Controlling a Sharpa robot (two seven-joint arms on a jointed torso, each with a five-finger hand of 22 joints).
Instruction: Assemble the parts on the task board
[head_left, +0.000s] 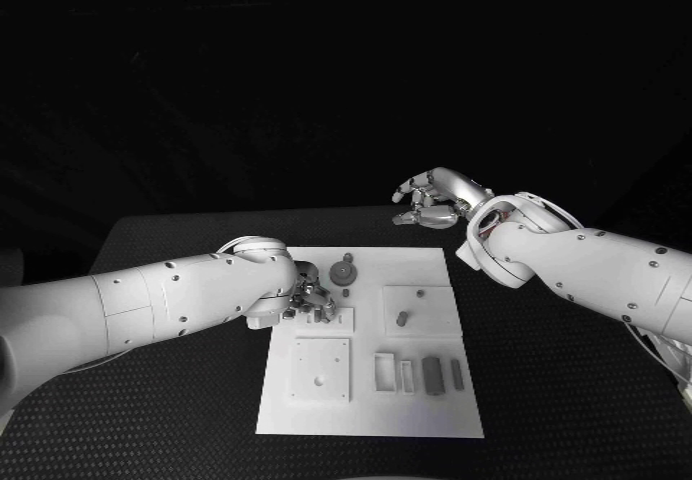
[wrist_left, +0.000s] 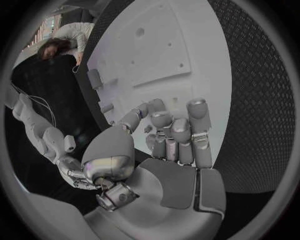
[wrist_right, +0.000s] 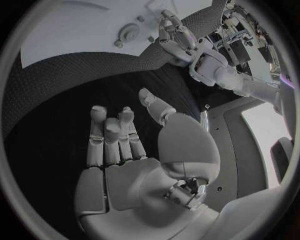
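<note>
Fingers (wrist_left: 164, 131) of left hand (head_left: 303, 296) curl, touching task board (head_left: 433, 400); pinch unclear.

Black textured table (head_left: 173, 400), white task board (head_left: 433, 420) lying flat at its centre, board's long axis running from 12 to 6 o'clock

Dim room, bright centre: light from above falls on the white task board (head_left: 369, 340), which glows against a black table (head_left: 548, 380) and a backdrop lost in darkness. The white arms catch soft highlights, their undersides shaded. Small parts cast short, faint shadows. Both wrist cameras bend straight edges into curves inside a dark round frame; detail softens toward the rim.
</note>
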